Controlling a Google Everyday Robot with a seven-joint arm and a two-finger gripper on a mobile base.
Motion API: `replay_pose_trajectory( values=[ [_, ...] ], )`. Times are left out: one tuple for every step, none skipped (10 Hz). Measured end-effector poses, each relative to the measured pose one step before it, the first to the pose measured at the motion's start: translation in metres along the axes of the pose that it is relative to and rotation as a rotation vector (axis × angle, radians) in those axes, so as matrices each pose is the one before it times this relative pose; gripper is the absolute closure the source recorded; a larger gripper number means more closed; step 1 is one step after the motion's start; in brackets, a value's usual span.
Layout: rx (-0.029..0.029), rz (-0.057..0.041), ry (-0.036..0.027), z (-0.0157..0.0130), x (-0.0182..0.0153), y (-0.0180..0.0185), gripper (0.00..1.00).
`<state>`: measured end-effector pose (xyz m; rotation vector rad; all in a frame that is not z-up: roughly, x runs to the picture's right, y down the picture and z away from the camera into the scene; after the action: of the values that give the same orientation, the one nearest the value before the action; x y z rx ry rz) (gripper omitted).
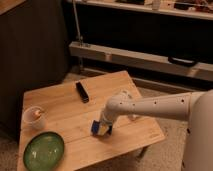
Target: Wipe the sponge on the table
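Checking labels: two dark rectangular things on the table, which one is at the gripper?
The dark-blue sponge, right at the gripper near the front edge of the table. The slim black bar lies apart from the gripper, farther back.

This looks like a robot test room or lab rather than a home. A small wooden table stands on speckled carpet before dark wall panels and a long metal shelf rail. The gripper sits low over the table's front part, at the sponge.
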<state>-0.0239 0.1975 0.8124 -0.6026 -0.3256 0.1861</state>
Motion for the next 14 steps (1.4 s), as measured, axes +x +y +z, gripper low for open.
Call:
replay_pose_trajectory(
  values=[
    [-0.00278, 0.00127, -0.00042, -0.00204, 0.00224, 0.0097, 0.79],
    [-0.00599, -0.0026, -0.00146, -0.00203, -0.00059, 0.01749, 0.79],
    [-0.0068, 0.00135, -0.00457, -0.00191, -0.00074, 0.0172, 0.79],
    [-0.00691, 0.0038, -0.00194, -0.0027, 0.00503, 0.02207, 0.79],
    [-0.00707, 0.00309, -0.0067, -0.00265, 0.00426, 0.01928, 0.79],
    [-0.00402, 0.00344, -0.00673, -0.00331, 0.0031, 0.01409, 0.79],
    [-0.00515, -0.00156, -0.00613, -0.00126, -0.00099, 0.01099, 0.79],
    [-0.01606, -0.01401, -0.01764, 0.00207, -0.00958, 0.01768, 0.79],
    [-0.01511, -0.01379, -0.013, 0.00422, -0.0085, 0.00953, 0.79],
    [-0.01266, -0.01747, -0.01027, 0.00528, -0.00985, 0.00417, 0.79],
    [-0.02207, -0.02776, -0.01528, 0.01099, -0.01679, 0.00007, 0.79],
    [-0.01554, -0.01798, -0.01016, 0.00875, -0.01178, -0.00185, 0.79],
    [-0.01755, -0.0213, -0.00964, 0.01043, -0.01242, -0.0027, 0.79],
    [-0.0213, -0.02915, -0.01295, 0.01221, -0.0143, -0.00276, 0.79]
  ],
)
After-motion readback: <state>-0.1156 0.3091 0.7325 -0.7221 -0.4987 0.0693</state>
